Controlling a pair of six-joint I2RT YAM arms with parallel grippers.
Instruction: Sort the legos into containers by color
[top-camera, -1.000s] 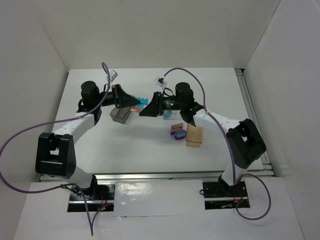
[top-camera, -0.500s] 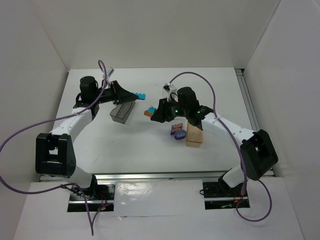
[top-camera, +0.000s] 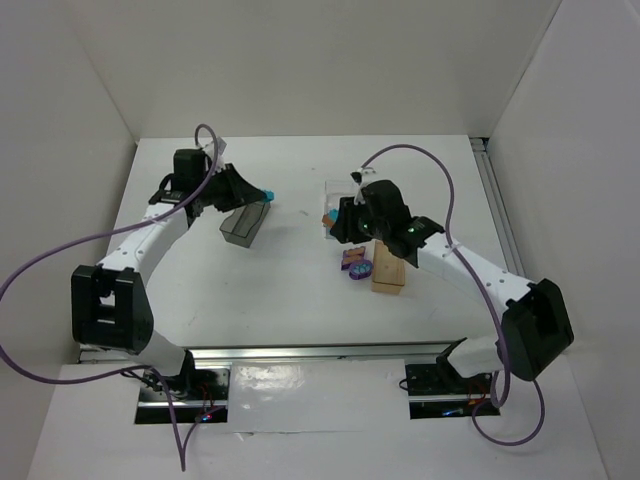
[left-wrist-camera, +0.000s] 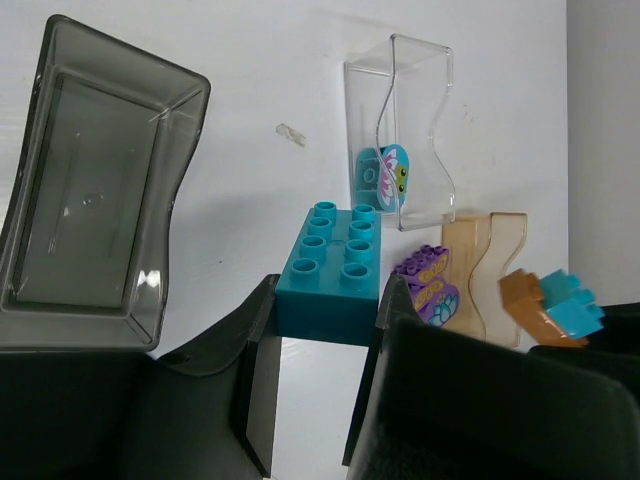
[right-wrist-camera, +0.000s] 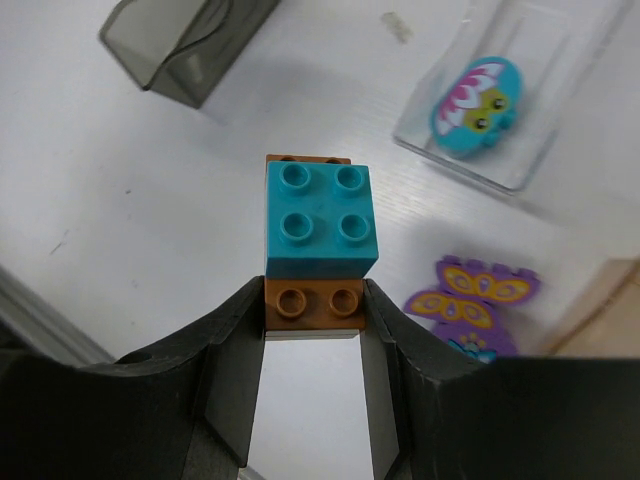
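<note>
My left jaws are pinched narrow on the sides of a long teal brick (left-wrist-camera: 330, 272), held in the air over the table just beside the dark grey bin (left-wrist-camera: 90, 190). My right jaws grip an orange brick (right-wrist-camera: 310, 300) with a small teal brick (right-wrist-camera: 320, 220) studded on top of it, hanging near the clear bin (left-wrist-camera: 420, 120).

A round teal piece (left-wrist-camera: 385, 178) already lies in the clear bin, but I judge that my long brick belongs in the grey bin next to me, not there. To do it well, I should carry it level, come low over the opening before letting go, and mind my right arm, which is close to the clear bin. The mixed stack will need pulling apart before either half is dropped.

I count three bins: grey, clear and the amber bin (left-wrist-camera: 485, 260). There are three teal pieces and one orange one. The purple butterfly piece (left-wrist-camera: 428, 285) beside the amber bin may be one or two; I cannot tell.
</note>
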